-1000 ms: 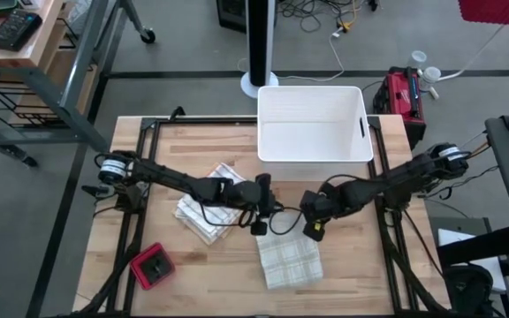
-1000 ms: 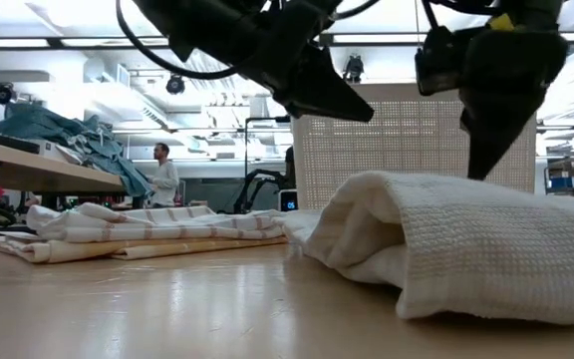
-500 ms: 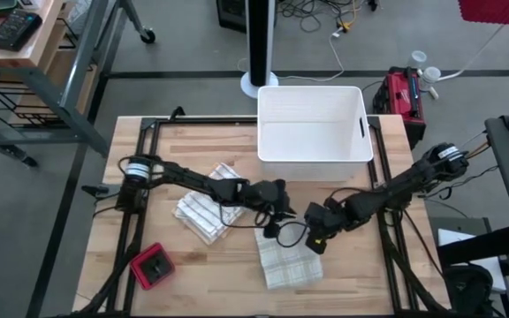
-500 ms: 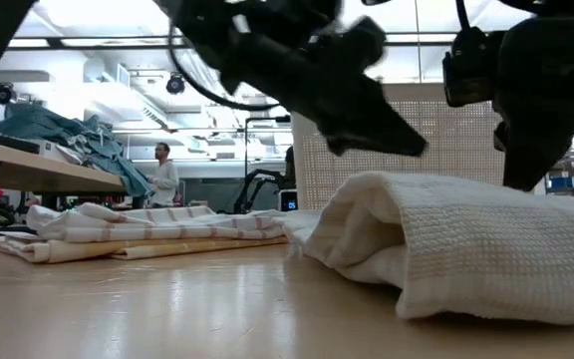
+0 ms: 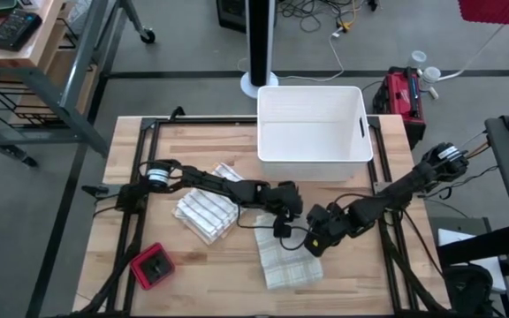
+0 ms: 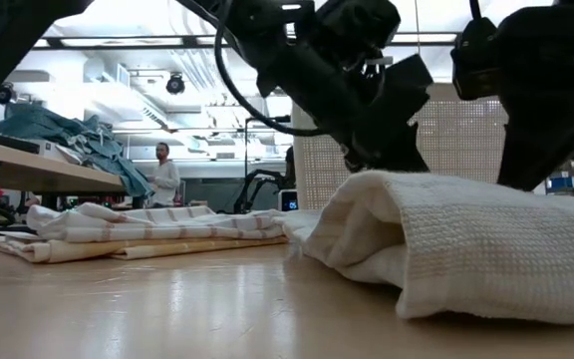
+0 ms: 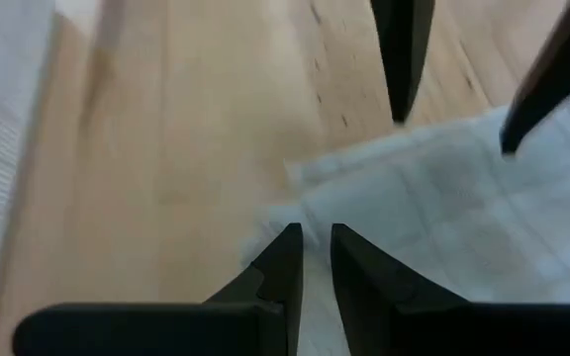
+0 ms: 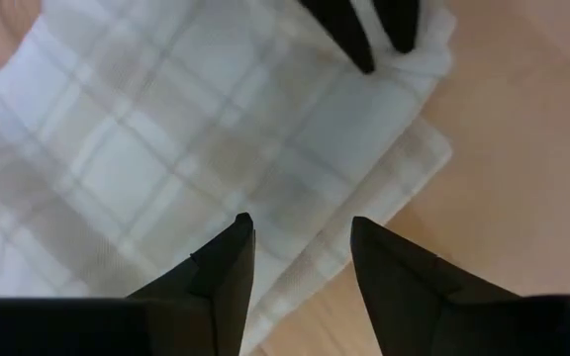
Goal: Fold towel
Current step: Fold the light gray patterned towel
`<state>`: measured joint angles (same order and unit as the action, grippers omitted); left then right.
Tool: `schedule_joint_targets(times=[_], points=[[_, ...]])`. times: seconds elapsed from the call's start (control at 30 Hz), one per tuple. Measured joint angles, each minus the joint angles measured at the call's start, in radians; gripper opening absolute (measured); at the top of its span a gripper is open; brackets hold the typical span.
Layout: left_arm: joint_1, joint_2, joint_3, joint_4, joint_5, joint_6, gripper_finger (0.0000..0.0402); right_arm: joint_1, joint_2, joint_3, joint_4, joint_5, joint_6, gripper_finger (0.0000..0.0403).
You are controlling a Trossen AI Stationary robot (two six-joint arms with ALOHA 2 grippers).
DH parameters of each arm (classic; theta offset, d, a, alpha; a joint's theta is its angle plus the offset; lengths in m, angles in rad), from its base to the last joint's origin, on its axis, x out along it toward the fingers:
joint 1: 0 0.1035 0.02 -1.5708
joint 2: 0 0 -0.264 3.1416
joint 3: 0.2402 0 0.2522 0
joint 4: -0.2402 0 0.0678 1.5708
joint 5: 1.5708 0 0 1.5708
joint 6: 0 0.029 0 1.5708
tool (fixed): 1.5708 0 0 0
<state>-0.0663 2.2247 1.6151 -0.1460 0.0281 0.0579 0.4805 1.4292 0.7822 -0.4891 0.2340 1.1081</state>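
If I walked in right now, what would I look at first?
Probably the two dark robot arms meeting in the middle of the wooden table, both pincers poised over the far edge of a pale checked towel: the left pincer with fingers nearly together, the right pincer spread wider. Next you'd spot the big white bin at the table's far edge, a striped towel to the left, and a small red box near the front left corner.

Bright even overhead light, soft shadows. Ceiling strip lights (image 6: 167, 40) glare at 12 o'clock, silhouetting arms. Pale wooden tabletop (image 7: 166, 148) motion-blurred in left wrist view.
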Motion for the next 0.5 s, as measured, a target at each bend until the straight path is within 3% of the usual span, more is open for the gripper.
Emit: schedule_joint_targets(times=[0.17, 0.5], points=[[0.0, -0.002, -0.003, -0.007, -0.117, -0.008, 0.0046, 0.0, 0.0, 0.0, -0.001, 0.029, 0.035, 0.0155], [-0.006, -0.018, -0.001, -0.007, -0.101, -0.018, 0.0042, 0.0, 0.001, -0.002, -0.007, 0.029, 0.138, 0.0149]])
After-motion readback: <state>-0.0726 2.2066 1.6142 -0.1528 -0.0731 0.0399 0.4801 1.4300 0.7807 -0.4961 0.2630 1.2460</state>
